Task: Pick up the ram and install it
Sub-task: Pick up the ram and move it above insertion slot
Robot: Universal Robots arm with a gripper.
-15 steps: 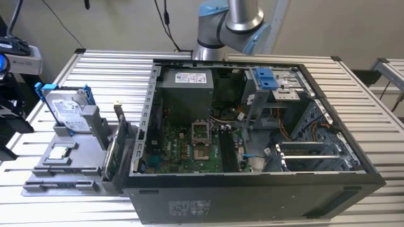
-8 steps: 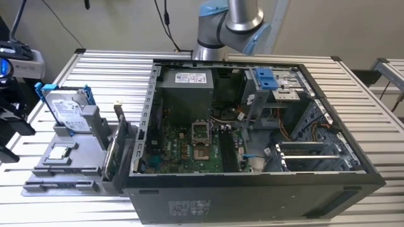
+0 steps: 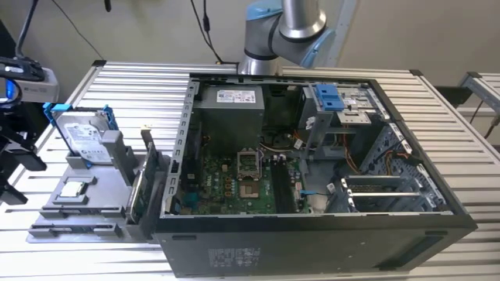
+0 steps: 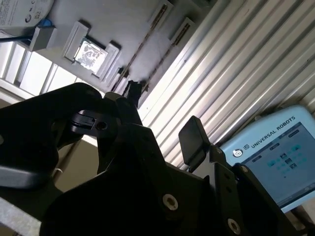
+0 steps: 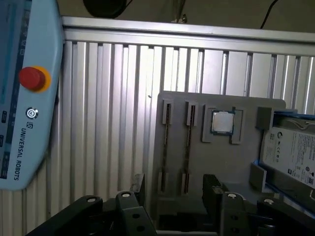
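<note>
Two thin dark ram sticks stand on edge in slots of the grey holder (image 5: 246, 162). One ram stick (image 5: 166, 147) and its neighbour (image 5: 187, 147) run side by side, and they appear as thin lines (image 4: 147, 54) in the second wrist view. My gripper (image 5: 174, 194) hangs open over the holder's end, its black fingers (image 5: 139, 183) spread wider than the two sticks. Nothing is held between the fingers (image 4: 194, 140). In the exterior view the gripper (image 3: 17, 167) is at the left edge, beside the holder (image 3: 78, 202). The open computer case (image 3: 312, 175) shows the green motherboard with dark memory slots (image 3: 281, 187).
On the holder sit a processor chip (image 5: 222, 122), a silver hard drive with blue rails (image 3: 82, 140) and an upright green card (image 3: 144, 181). A light blue teach pendant (image 5: 24, 88) lies on the ribbed aluminium table (image 5: 113, 123). The arm's base (image 3: 285, 29) stands behind the case.
</note>
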